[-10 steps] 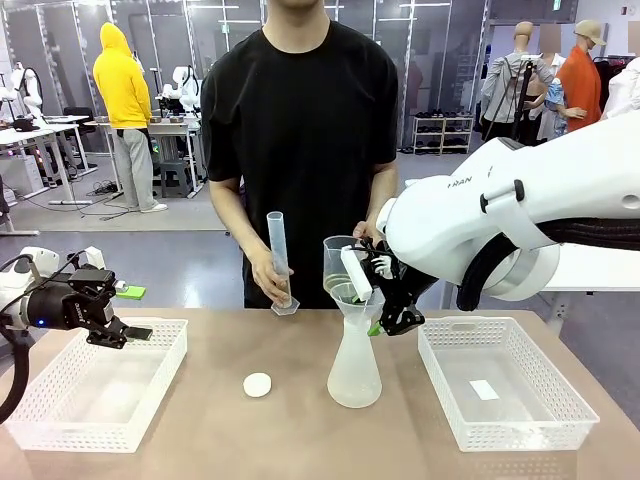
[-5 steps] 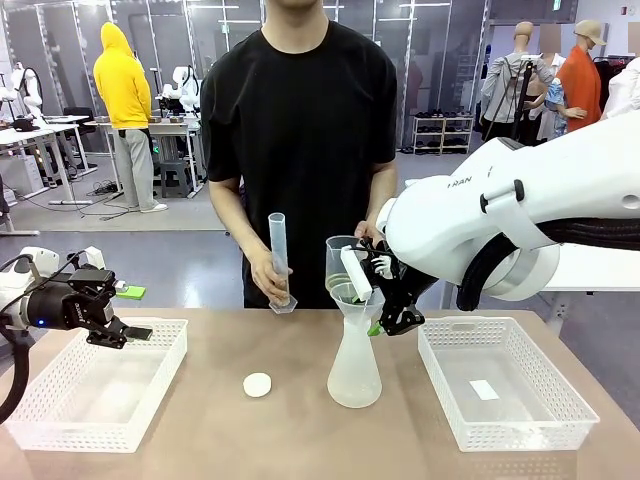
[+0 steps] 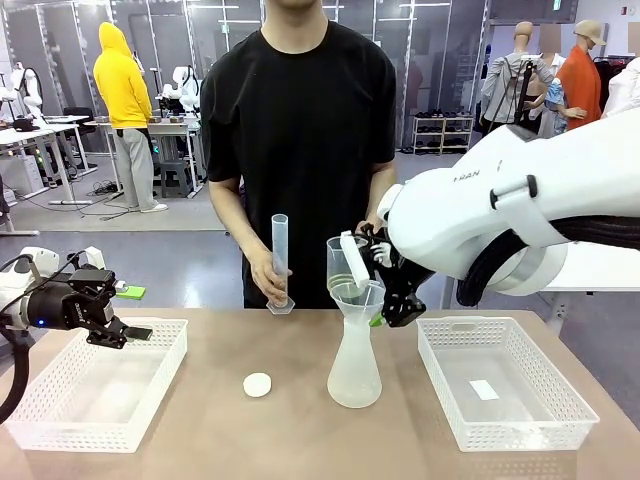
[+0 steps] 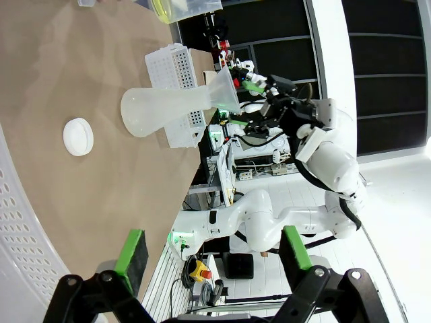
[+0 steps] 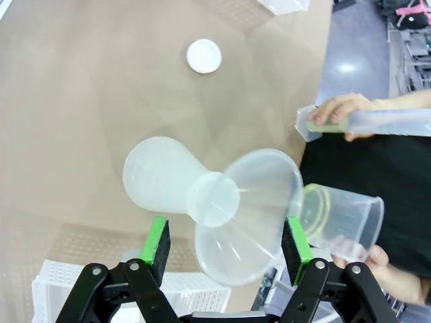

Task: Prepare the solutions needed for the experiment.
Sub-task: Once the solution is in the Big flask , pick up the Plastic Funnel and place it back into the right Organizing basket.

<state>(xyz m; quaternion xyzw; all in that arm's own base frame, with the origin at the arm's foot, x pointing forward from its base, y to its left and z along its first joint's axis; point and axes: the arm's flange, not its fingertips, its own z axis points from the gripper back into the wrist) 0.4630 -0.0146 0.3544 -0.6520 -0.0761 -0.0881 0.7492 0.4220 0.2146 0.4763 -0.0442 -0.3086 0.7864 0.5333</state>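
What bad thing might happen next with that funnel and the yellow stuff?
The funnel only rests in the conical flask, and the right gripper sits open around it; a nudge might tip both over. The person's beaker holds a little pale yellow liquid right beside the funnel's rim, so a pour could miss and wet the table.

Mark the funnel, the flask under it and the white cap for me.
funnel (image 5: pixel 259 215), right wrist view, on the inner wall of its cone.
flask (image 3: pixel 354 378), front view, on its wide lower body.
white cap (image 3: pixel 257 384), front view, on its top face.
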